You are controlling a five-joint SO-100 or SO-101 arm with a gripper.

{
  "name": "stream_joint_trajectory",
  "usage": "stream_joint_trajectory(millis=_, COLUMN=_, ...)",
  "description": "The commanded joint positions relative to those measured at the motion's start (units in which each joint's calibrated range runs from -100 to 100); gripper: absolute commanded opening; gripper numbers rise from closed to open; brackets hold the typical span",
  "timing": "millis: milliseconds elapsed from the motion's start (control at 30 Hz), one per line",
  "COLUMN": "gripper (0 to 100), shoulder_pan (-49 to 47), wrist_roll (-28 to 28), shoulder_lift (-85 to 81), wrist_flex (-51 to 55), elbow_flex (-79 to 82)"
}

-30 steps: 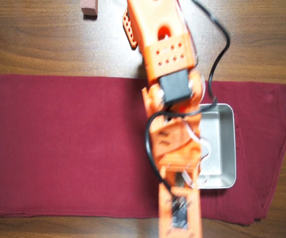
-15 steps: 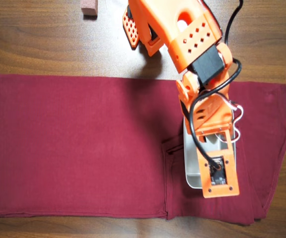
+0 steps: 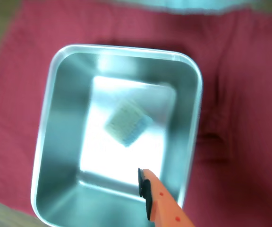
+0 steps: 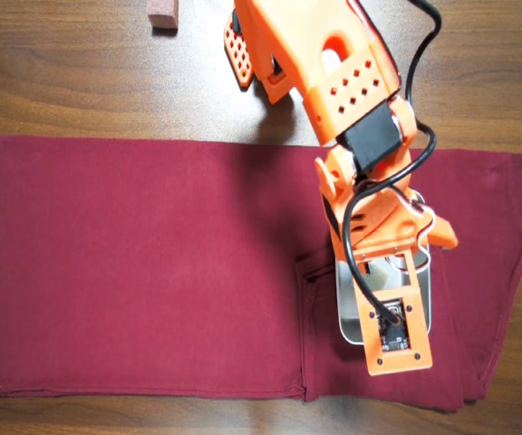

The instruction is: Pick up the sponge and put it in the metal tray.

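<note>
Sponge lies inside the metal tray, corners turned diagonal; fingers' opening can't be told.

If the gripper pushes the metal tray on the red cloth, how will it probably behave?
The metal tray looks rigid, so it should keep its shape. Its wide flat bottom makes tipping unlikely. The red cloth may wrinkle and drag with it. The sponge inside seems light and might slide on the shiny floor.
</note>
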Motion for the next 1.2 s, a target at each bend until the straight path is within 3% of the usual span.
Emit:
stream_joint_trajectory(millis=0, gripper=49, shoulder_pan=0.7, wrist_roll=0.3, shoulder_lift=-1.2, wrist_flex=4.6, elbow_flex=-2.9)
stream_joint_trajectory(millis=167, gripper=57, shoulder_pan=1.7, wrist_roll=-1.0, shoulder_lift=-0.7, wrist_flex=-3.5, elbow_flex=-3.0)
stream_joint_trajectory(millis=300, gripper=71, shoulder_pan=1.4, wrist_roll=-1.7, shoulder_lift=-1.4, wrist_flex=-4.4, elbow_flex=-2.7)
stream_joint_trajectory(millis=467, gripper=69, shoulder_pan=1.4, wrist_roll=-1.5, shoulder_lift=-2.8, wrist_flex=-5.2, elbow_flex=-2.3)
stream_joint_trajectory(millis=533, gripper=57, shoulder_pan=1.9, wrist_roll=-1.9, shoulder_lift=-3.5, wrist_flex=-6.5, elbow_flex=-2.0)
stream_joint_trajectory(millis=600, gripper=0, shoulder_pan=3.0, wrist_roll=-2.1, shoulder_lift=-5.0, wrist_flex=-6.2, elbow_flex=-1.4)
stream_joint_trajectory(millis=733, gripper=0, shoulder_pan=6.0, wrist_roll=2.9, shoulder_lift=-10.9, wrist_flex=-7.3, elbow_flex=3.3)
stream_joint_trajectory(millis=900, gripper=0, shoulder_pan=21.5, wrist_roll=10.9, shoulder_lift=-30.4, wrist_flex=-26.3, elbow_flex=21.0)
stream_joint_trajectory(millis=1000, gripper=0, shoulder_pan=28.3, wrist_roll=13.1, shoulder_lift=-44.9, wrist_flex=-30.7, elbow_flex=35.9)
stream_joint_trajectory(millis=1167, gripper=0, shoulder_pan=35.1, wrist_roll=12.9, shoulder_lift=-65.4, wrist_flex=-22.8, elbow_flex=52.1)
